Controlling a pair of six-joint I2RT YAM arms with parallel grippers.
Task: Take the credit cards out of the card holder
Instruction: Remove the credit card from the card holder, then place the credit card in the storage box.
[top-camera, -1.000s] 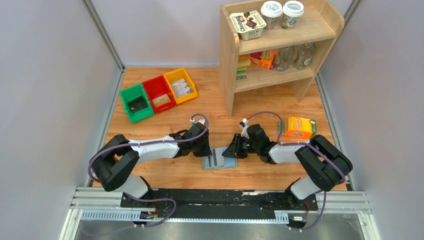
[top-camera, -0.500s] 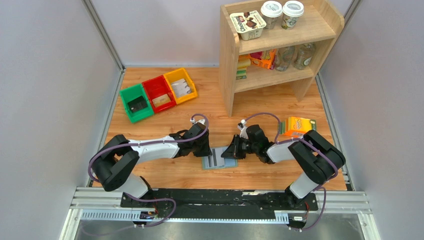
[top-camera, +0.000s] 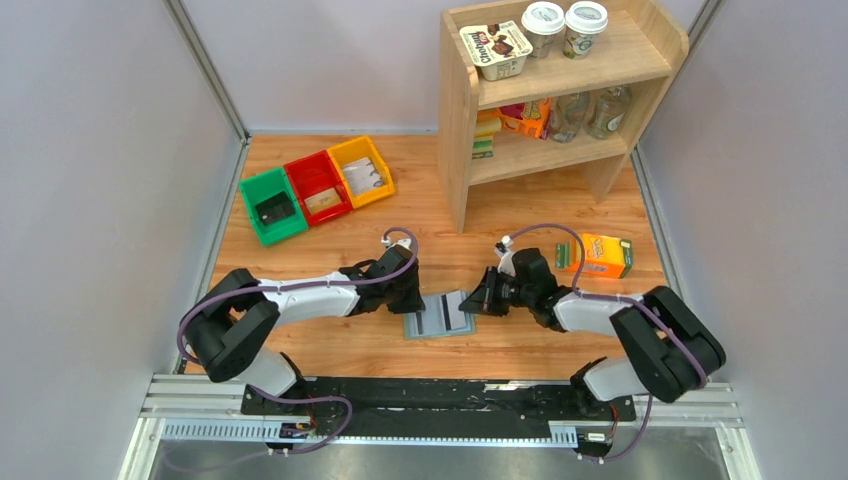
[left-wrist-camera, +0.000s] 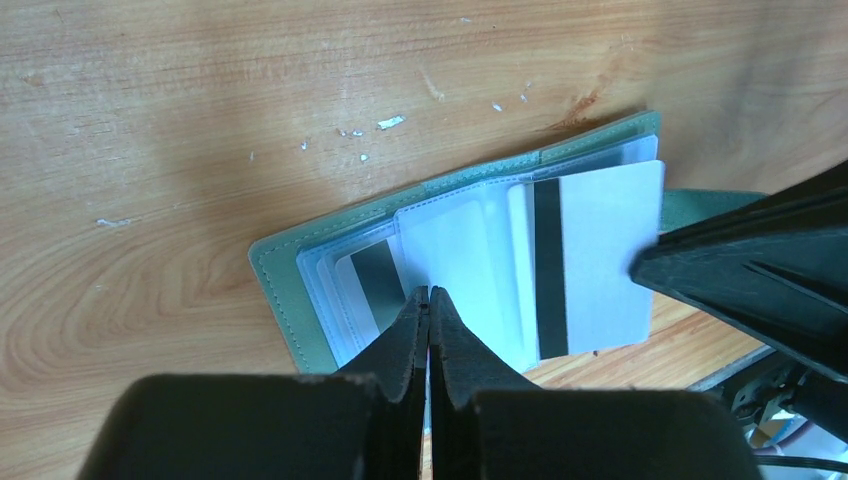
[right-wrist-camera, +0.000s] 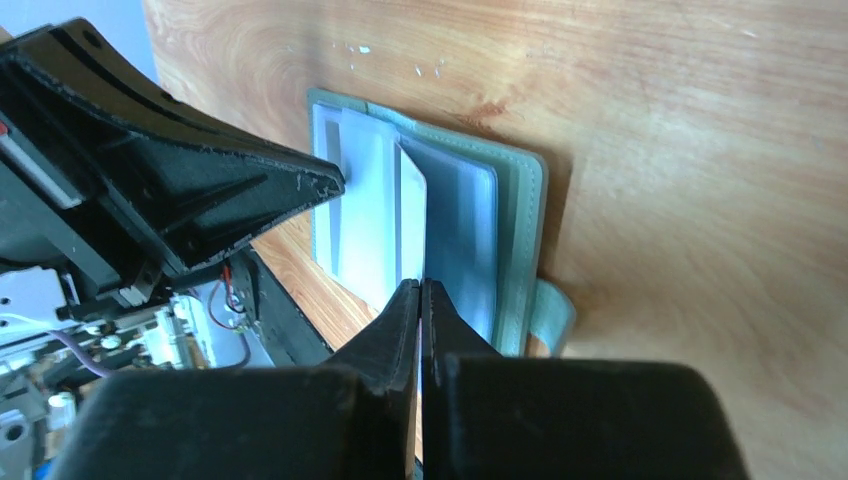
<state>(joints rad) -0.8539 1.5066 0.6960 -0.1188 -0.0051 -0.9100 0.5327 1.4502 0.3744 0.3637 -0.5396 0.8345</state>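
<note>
The grey-green card holder (top-camera: 425, 323) lies open on the wooden table between my grippers. It also shows in the left wrist view (left-wrist-camera: 300, 290) and in the right wrist view (right-wrist-camera: 525, 220). My left gripper (top-camera: 418, 298) is shut on a pale inner sleeve of the holder (left-wrist-camera: 428, 292). My right gripper (top-camera: 478, 303) is shut on the edge of a white card (left-wrist-camera: 600, 250) with a black stripe, and the card sticks out over the holder's right leaf. The card runs edge-on into the right jaws (right-wrist-camera: 420, 285). Another card (left-wrist-camera: 375, 285) sits in a left sleeve.
An orange carton (top-camera: 598, 255) lies to the right behind my right arm. A wooden shelf (top-camera: 560, 80) with cups and bottles stands at the back right. Green (top-camera: 272, 205), red (top-camera: 318, 187) and yellow (top-camera: 362, 170) bins sit at the back left.
My right gripper has moved to the right with the white card, drawing it further out of the holder. The left gripper has stayed on the holder.
</note>
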